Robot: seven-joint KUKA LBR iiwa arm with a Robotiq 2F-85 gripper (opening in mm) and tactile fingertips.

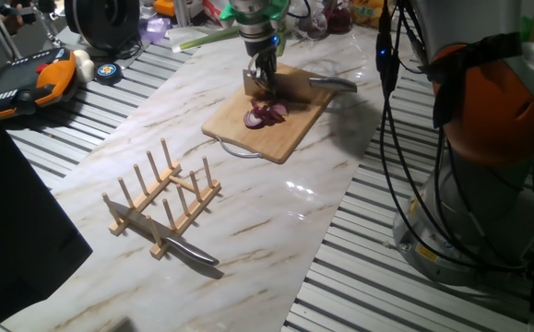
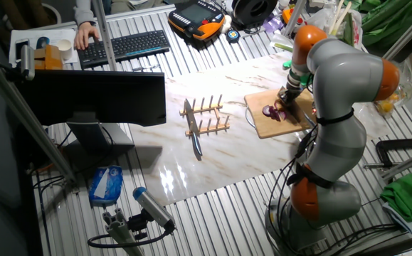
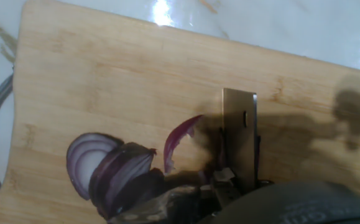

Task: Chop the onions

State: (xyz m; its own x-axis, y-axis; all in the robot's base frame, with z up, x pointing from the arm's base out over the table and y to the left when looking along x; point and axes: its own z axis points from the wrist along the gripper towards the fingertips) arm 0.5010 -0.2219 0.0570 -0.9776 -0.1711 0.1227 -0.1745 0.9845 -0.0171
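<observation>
Purple onions (image 3: pixel 114 174) lying sliced just beside the jaws, pinching the knife (image 3: pixel 239 134): better to press straight down, blade kept over the wooden cutting board (image 3: pixel 105 81).

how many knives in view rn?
2: one knife lying on the wooden rack; one cleaver at the gripper on the cutting board. Clutter may hide others.

Overhead glare, soft shadows, blurry close-up
</observation>
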